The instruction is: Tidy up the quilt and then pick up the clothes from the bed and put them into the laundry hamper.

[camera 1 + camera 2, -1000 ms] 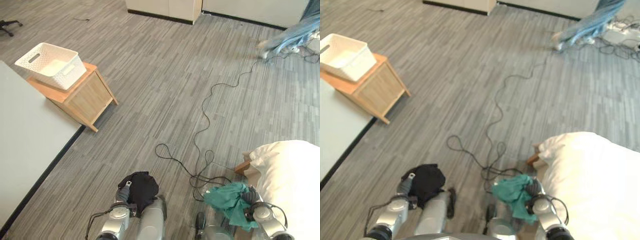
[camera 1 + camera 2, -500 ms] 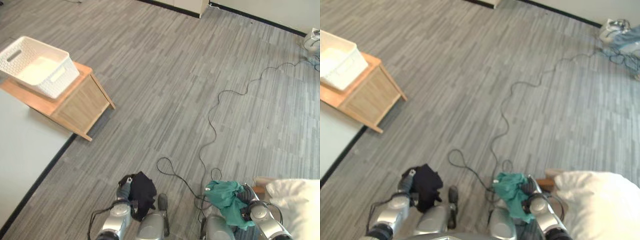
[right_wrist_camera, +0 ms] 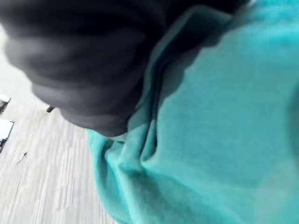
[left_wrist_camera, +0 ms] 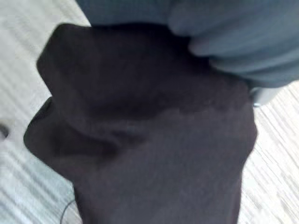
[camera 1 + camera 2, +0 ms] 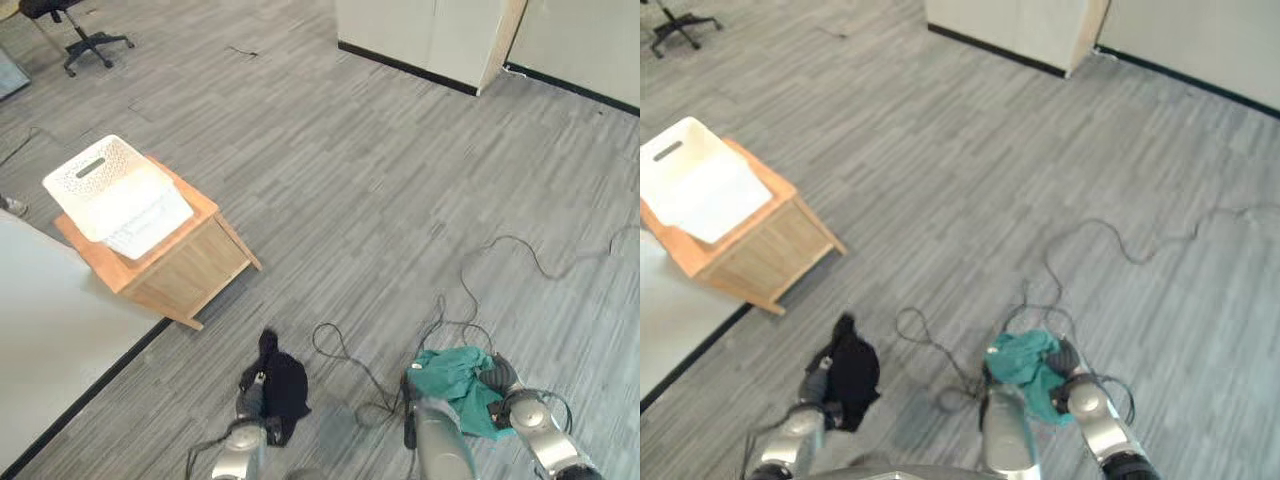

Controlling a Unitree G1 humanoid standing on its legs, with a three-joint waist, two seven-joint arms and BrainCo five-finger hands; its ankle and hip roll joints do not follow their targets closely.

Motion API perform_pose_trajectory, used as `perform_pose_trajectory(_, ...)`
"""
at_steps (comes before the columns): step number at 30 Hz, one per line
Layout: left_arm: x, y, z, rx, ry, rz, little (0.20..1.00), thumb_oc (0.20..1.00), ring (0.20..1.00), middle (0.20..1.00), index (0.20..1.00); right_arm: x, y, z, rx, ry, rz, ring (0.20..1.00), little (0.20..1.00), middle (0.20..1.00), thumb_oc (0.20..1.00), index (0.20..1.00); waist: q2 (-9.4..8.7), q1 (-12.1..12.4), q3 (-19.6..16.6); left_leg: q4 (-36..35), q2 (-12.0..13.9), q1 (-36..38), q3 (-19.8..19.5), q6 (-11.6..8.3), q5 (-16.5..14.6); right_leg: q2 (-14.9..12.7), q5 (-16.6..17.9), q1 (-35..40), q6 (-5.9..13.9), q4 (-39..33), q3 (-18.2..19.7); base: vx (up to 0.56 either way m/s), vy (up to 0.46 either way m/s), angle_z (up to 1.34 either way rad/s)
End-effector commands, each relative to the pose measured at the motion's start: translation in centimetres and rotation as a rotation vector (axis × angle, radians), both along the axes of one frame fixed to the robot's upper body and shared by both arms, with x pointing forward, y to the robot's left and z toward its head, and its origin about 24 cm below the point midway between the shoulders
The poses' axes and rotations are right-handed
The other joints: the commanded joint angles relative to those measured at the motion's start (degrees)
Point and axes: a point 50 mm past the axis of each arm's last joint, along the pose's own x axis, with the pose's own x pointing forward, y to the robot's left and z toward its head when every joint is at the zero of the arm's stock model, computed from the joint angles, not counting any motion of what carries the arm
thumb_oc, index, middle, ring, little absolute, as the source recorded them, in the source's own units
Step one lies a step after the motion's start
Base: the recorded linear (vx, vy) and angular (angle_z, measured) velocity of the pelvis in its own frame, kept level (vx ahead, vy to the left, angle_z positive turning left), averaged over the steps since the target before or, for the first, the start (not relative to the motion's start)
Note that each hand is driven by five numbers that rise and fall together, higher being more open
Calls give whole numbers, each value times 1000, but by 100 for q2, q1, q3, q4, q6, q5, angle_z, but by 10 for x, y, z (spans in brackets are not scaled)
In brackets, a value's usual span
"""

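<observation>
White plastic hamper (image 5: 118, 196) on its wooden stand (image 5: 185, 262) now lies nearer, at ten o'clock; the bed has left the view. Left hand (image 5: 250, 397) grips black cloth (image 5: 284, 388), right hand (image 5: 500, 374) teal cloth (image 5: 455, 375); delivery comes next.

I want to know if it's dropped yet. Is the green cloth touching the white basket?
Apart. The left eye view shows the green cloth at the right hand, with bare floor between it and the white basket.
</observation>
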Motion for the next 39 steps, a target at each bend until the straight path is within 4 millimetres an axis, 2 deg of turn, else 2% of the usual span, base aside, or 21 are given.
perform_pose_trajectory(1, 27, 19, 24, 44, -143, 46, 200, 200, 200, 200, 200, 19, 6, 28, -24, -125, 105, 200, 200, 200, 200, 200, -437, 283, 274, -366, -575, -215, 789, 279, -574, -328, -479, 1432, 651, -825, 166, 635, -249, -5)
perform_pose_trajectory(4, 18, 14, 22, 25, -145, 34, 200, 200, 200, 200, 200, 18, 4, 29, -47, -118, 133, 200, 200, 200, 200, 200, -403, 689, 94, -2031, -906, -659, 1624, 472, -719, -216, -935, 2030, 746, -914, -17, 631, -131, 18)
perform_pose_trajectory(7, 9, 15, 19, 29, -121, 38, 200, 200, 200, 200, 200, 18, -1, 26, -58, -117, 96, 200, 200, 200, 200, 200, -252, 878, -136, -3263, -714, -812, 2956, 465, -331, 109, -1320, 2537, 768, -897, -326, 624, -120, 11)
perform_pose_trajectory(9, 4, 15, 15, 26, -90, 55, 200, 200, 200, 200, 200, 18, -1, 23, -64, -115, 70, 200, 200, 200, 200, 200, -328, 940, -213, -3508, -624, -726, 3672, 561, -289, 142, -1499, 2851, 874, -614, -595, 590, -67, 63)
perform_pose_trajectory(10, 4, 15, 15, 26, -89, 54, 200, 200, 200, 200, 200, 18, -1, 23, -64, -114, 68, 200, 200, 200, 200, 200, -353, 927, -219, -3516, -702, -687, 3546, 519, -424, 99, -1582, 2895, 903, -593, -557, 574, 3, 52)
perform_pose_trajectory(11, -2, 19, 12, 29, -65, 75, 200, 200, 200, 200, 200, 15, 5, 17, -43, -102, 65, 200, 200, 200, 200, 200, -431, 998, -337, -3655, -937, -378, 3630, 931, -534, 7, -1051, 2681, 1187, 484, -810, 596, 60, 35)
perform_pose_trajectory(12, -9, 19, 7, 30, -35, 86, 200, 200, 200, 200, 200, 10, 5, 11, -43, -75, 53, 200, 200, 200, 200, 200, -505, 1060, -370, -3695, -1138, -262, 3558, 1115, -649, -290, -373, 2473, 1631, 1392, -922, 722, -15, 46)
perform_pose_trajectory(13, -9, 21, 7, 50, -18, 78, 200, 200, 200, 200, 200, 9, 9, 10, -28, -74, 53, 200, 200, 200, 200, 200, -445, 1002, -324, -3755, -1116, 19, 3477, 1196, -739, -417, 276, 2169, 1673, 2276, -934, 604, -8, 66)
perform_pose_trajectory(15, -6, 27, 9, 87, -20, 85, 200, 200, 200, 200, 200, 5, 9, 11, -5, -81, 35, 200, 200, 200, 200, 200, -196, 717, -214, -4149, -1016, 549, 2831, 1213, -688, -414, 158, 1256, 1546, 3527, -489, 618, -108, 132)
perform_pose_trajectory(17, -3, 30, 11, 108, -31, 73, 200, 200, 200, 200, 200, -3, 3, 6, 4, -60, 6, 200, 200, 200, 200, 200, -167, 522, -135, -4381, -957, 885, 2231, 1059, -652, -506, -104, 870, 1370, 3149, -379, 561, -296, 250)
perform_pose_trajectory(20, 1, 30, 14, 149, -48, 21, 200, 200, 200, 200, 200, -9, -3, 4, 14, -54, -20, 200, 200, 200, 200, 200, -337, 279, -81, -4468, -913, 1220, 1327, 701, -841, -624, -253, 574, 1237, 1386, 17, 613, -437, 256)
perform_pose_trajectory(23, 8, 34, 18, 210, -51, -15, 200, 200, 200, 200, 200, -11, -6, 3, 5, -46, -28, 200, 200, 200, 200, 200, -448, 11, -38, -4668, -673, 1638, 493, 350, -1166, -549, -48, 300, 1453, -669, 1009, 672, -484, 162)
perform_pose_trajectory(24, 7, 36, 16, 237, -26, -27, 200, 200, 200, 200, 200, -10, -6, 2, -12, -41, -16, 200, 200, 200, 200, 200, -497, -27, -19, -4676, -587, 1741, 395, 282, -1197, -525, 129, 160, 1573, -650, 1202, 512, -373, 171)
perform_pose_trajectory(25, 4, 36, 14, 228, -25, -35, 200, 200, 200, 200, 200, -13, -4, 0, -5, -26, -1, 200, 200, 200, 200, 200, -544, -16, -60, -4561, -498, 1829, 198, 199, -1355, -492, -15, 201, 1500, -600, 1286, 466, -378, 139)
perform_pose_trajectory(27, 0, 37, 13, 210, -25, -9, 200, 200, 200, 200, 200, -12, -1, -1, 1, -22, 13, 200, 200, 200, 200, 200, -568, 30, -112, -4196, -398, 1774, 164, 148, -1334, -452, -54, 243, 1448, -431, 1186, 373, -371, 92)
perform_pose_trajectory(29, -6, 32, 9, 127, -27, 59, 200, 200, 200, 200, 200, -9, 2, 5, 24, -51, 31, 200, 200, 200, 200, 200, -560, 90, 16, -2315, -33, 960, 364, 67, -431, -233, -324, 713, 1050, -225, 900, 383, -570, 78)
perform_pose_trajectory(30, -6, 31, 10, 109, -38, 62, 200, 200, 200, 200, 200, -8, 2, 7, 27, -65, 30, 200, 200, 200, 200, 200, -670, 130, 100, -1518, -74, 483, 436, 154, -243, -293, -335, 873, 931, -303, 757, 236, -481, 109)
perform_pose_trajectory(32, -8, 29, 11, 99, -50, 59, 200, 200, 200, 200, 200, -4, 0, 12, 15, -78, 46, 200, 200, 200, 200, 200, -768, 315, 353, -201, -642, -149, 528, 272, -588, -220, -413, 1215, 724, -416, 681, 245, -397, 69)
perform_pose_trajectory(33, -10, 29, 11, 99, -47, 55, 200, 200, 200, 200, 200, 0, 1, 14, 0, -79, 67, 200, 200, 200, 200, 200, -760, 416, 386, -117, -1061, -486, 581, 279, -742, -171, -437, 1297, 700, -475, 685, 292, -254, 21)
perform_pose_trajectory(34, -10, 29, 11, 98, -48, 49, 200, 200, 200, 200, 200, 0, 1, 14, -5, -71, 73, 200, 200, 200, 200, 200, -770, 474, 375, -177, -1202, -636, 699, 253, -715, -164, -455, 1402, 709, -533, 644, 381, -241, -6)
perform_pose_trajectory(39, -11, 27, 15, 100, -66, 19, 200, 200, 200, 200, 200, -3, -3, 10, -32, -44, 74, 200, 200, 200, 200, 200, -616, 730, 188, -2218, -501, -1322, 1885, 345, -544, -22, -1032, 2251, 745, -962, 295, 424, -75, 11)
